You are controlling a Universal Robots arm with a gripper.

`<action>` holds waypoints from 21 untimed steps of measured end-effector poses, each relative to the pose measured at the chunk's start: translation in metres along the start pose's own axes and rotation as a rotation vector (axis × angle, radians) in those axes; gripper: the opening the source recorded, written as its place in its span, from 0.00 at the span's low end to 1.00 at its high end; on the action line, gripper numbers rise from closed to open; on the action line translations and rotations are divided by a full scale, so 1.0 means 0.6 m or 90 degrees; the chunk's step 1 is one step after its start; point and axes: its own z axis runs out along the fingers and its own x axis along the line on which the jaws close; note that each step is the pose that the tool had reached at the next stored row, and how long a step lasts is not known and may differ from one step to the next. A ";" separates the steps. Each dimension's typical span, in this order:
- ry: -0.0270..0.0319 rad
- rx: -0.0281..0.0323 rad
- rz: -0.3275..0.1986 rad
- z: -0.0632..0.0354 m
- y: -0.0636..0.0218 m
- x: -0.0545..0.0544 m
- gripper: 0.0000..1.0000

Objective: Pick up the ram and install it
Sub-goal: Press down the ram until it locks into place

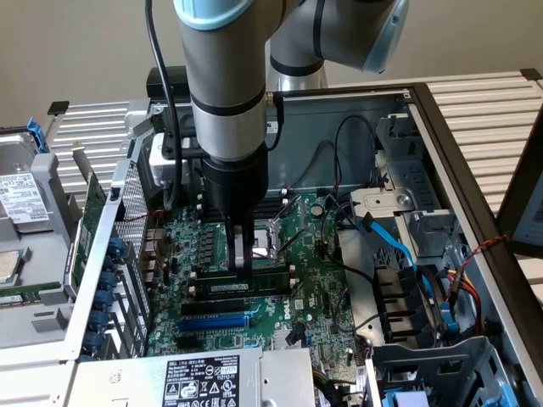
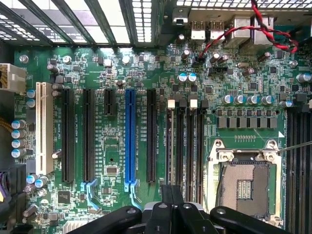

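The ram (image 1: 265, 281) is a long dark stick with a small pale label. It stands upright in a black slot in the middle of the green motherboard (image 1: 310, 254), inside the open computer case. My gripper (image 1: 242, 268) comes straight down onto its top edge near mid-length. The fingers are shut together with no gap showing. Whether they pinch the stick or press on it I cannot tell. In the wrist view the gripper (image 2: 171, 195) hangs over the row of black slots with white end clips (image 2: 170, 103), between the blue slot (image 2: 130, 139) and the CPU socket (image 2: 243, 183).
A blue slot (image 1: 216, 322) lies just in front of the ram, and the power supply with its label (image 1: 199, 381) lies nearer still. Black and blue cables (image 1: 399, 254) and drive bays crowd the exterior view's right. The case's rear wall (image 1: 119, 220) and a loose hard drive (image 1: 21, 199) are at its left.
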 end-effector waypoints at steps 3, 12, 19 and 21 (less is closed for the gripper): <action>-0.0006 0.0000 0.000 0.001 0.000 0.000 0.10; -0.0007 -0.0001 0.000 0.003 0.000 0.001 0.10; -0.0008 0.0000 0.000 0.003 0.000 0.002 0.10; -0.0015 0.0000 0.000 0.003 0.000 0.003 0.10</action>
